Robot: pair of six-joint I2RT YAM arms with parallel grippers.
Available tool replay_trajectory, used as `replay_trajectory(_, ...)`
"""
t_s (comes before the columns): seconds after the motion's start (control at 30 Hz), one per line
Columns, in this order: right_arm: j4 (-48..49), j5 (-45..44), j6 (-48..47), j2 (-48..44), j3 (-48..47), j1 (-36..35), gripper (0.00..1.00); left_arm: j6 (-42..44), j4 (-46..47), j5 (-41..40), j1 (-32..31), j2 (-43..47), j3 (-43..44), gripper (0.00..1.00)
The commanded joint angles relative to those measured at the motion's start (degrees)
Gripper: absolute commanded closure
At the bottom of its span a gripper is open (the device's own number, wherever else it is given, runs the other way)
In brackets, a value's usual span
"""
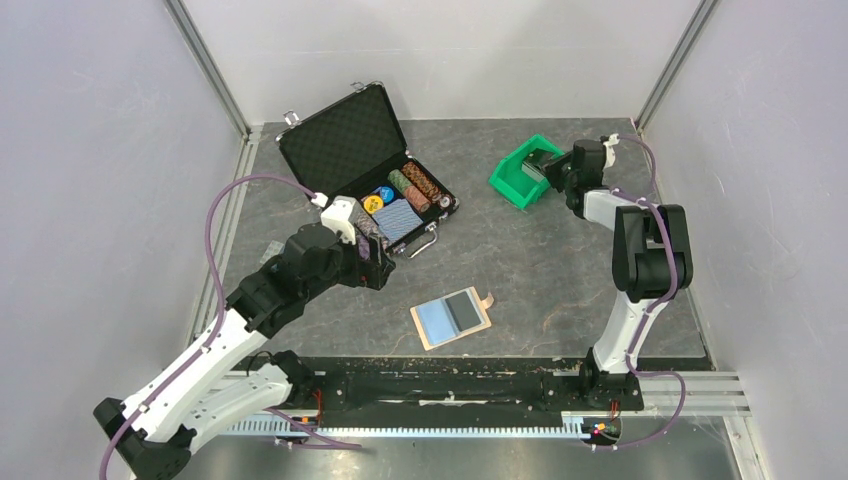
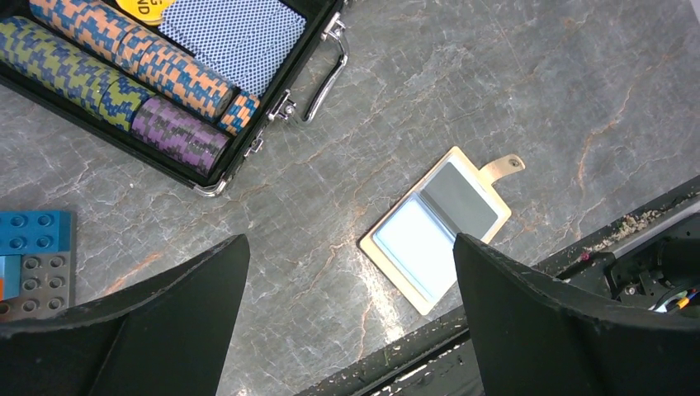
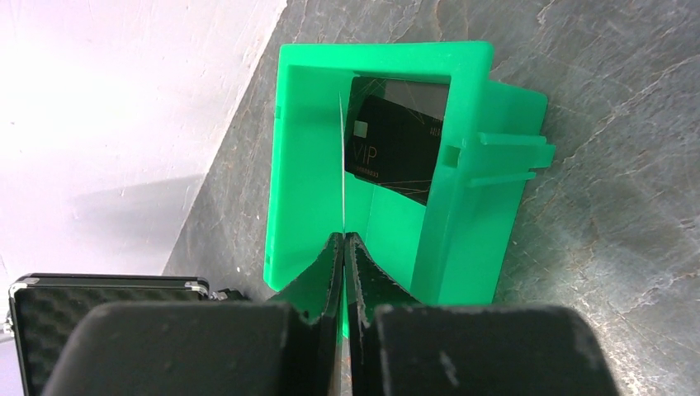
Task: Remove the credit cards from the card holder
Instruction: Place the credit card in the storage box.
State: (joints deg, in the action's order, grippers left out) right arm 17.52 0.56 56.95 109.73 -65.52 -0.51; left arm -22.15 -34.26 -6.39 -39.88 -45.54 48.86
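Observation:
The card holder [image 1: 452, 317], a tan wallet with a side tab, lies open near the table's front edge, and also shows in the left wrist view [image 2: 433, 231]. A light blue card [image 1: 437, 320] and a dark grey card [image 1: 465, 311] lie in its two halves. My left gripper [image 1: 385, 265] is open and empty, above the table left of the wallet [image 2: 351, 239]. My right gripper [image 1: 548, 170] is shut on a thin card seen edge-on [image 3: 341, 165], held over the green bin [image 3: 305, 165]. A dark card marked VIP [image 3: 394, 148] lies inside the bin.
The open black chip case [image 1: 345, 140] with poker chips and a blue patterned block [image 1: 398, 220] stands at the back left, close behind my left gripper. Blue and grey toy bricks [image 2: 33, 256] lie left of it. Grey walls enclose the table.

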Motion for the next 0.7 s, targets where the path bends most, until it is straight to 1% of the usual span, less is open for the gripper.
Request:
replay_trajectory(0.0, 2.7, -1.5, 2.3, 0.6, -2.2, 0.1, 1.00, 4.3, 1.6, -1.7, 0.1, 1.3, -0.1, 0.00)
replay_trajectory(0.23, 5.7, -2.7, 4.0, -0.5, 0.7, 0.1, 1.00, 4.5, 1.6, -1.5, 0.0, 1.1, -0.1, 0.00)
replay_trajectory(0.67, 5.4, -2.9, 5.3, 1.0, 0.7, 0.2, 1.00, 4.7, 1.8, -1.9, 0.1, 1.2, -0.1, 0.00)
